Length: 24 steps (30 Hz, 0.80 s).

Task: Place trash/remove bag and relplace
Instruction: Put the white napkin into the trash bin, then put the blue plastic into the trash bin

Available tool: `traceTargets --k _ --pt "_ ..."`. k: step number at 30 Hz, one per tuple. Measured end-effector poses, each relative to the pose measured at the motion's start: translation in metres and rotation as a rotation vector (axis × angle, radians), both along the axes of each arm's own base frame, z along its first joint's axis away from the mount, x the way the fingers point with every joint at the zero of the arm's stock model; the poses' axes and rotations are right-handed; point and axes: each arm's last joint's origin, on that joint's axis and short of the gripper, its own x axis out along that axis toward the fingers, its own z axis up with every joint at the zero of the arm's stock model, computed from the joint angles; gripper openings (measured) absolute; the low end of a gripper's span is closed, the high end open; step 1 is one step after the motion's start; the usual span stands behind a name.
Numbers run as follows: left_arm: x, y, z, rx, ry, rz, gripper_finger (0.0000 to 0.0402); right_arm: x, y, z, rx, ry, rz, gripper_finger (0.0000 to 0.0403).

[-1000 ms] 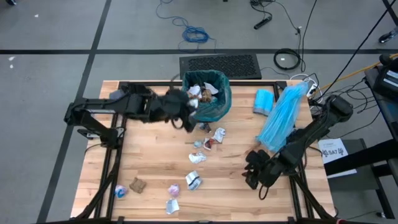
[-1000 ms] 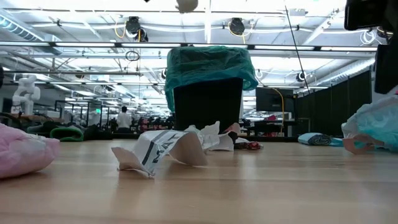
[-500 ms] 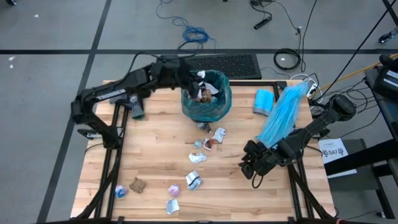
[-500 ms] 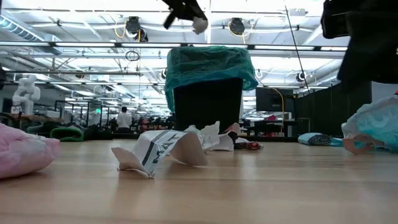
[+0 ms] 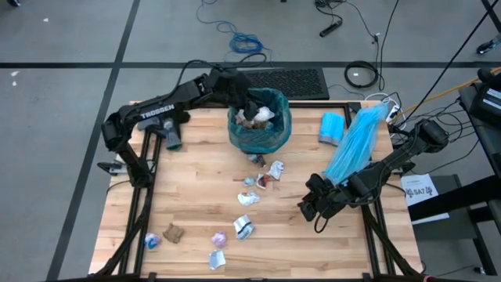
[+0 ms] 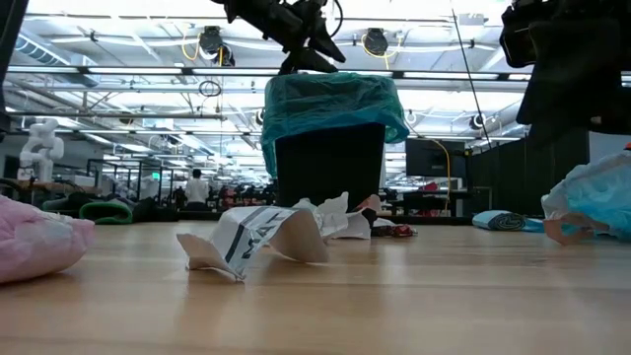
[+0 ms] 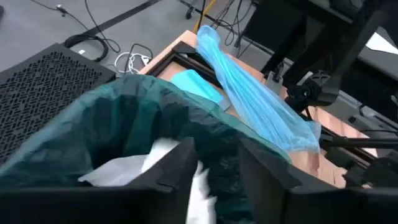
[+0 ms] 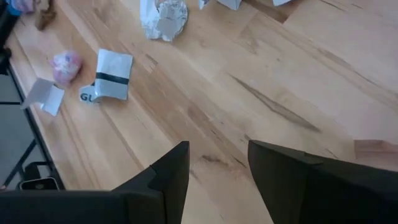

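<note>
Reaching over the far edge of the tabletop, the left tool hangs above the mouth of the bin, which is lined with the dark teal bag. Its fingers stand apart and released, with nothing between them, and white scraps lie in the bag directly beneath them. In the low view this tool sits just above the bag's rim, whose plastic is folded down over the black bin.

The right tool is low over the near right part of the tabletop, well apart from the bin. Its fingers are spread and released too, over bare wood, with a few wrappers farther off.

More trash lies scattered on the tabletop between the bin and the near edge: white and blue wrappers close to the bin, and a brown paper wad near the front left corner. A paler sky-blue bag lies along the right side, next to a folded blue piece.
</note>
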Motion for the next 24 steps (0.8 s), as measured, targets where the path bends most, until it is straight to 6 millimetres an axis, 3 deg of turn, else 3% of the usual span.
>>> traceTargets --k 5,12,16,20,24 --pt "-0.001 0.0 0.002 -0.01 -0.011 0.008 0.0166 0.002 0.001 0.001 0.015 -0.021 -0.001 0.0155" --pt "-0.013 -0.011 0.02 -0.115 -0.081 -0.097 0.0168 0.004 0.002 0.003 0.033 -0.046 0.001 0.0155" --pt "-0.028 -0.037 0.039 -0.11 -0.092 -0.157 0.0168 0.004 0.003 0.003 0.035 -0.052 0.007 0.0155" --pt "-0.045 -0.075 0.053 -0.09 -0.052 -0.182 0.0168 0.005 0.004 0.005 0.034 -0.07 0.028 0.0155" --pt "-0.059 -0.122 0.051 -0.036 0.11 -0.128 0.0168 0.007 0.005 0.006 0.03 -0.086 0.044 0.0155"
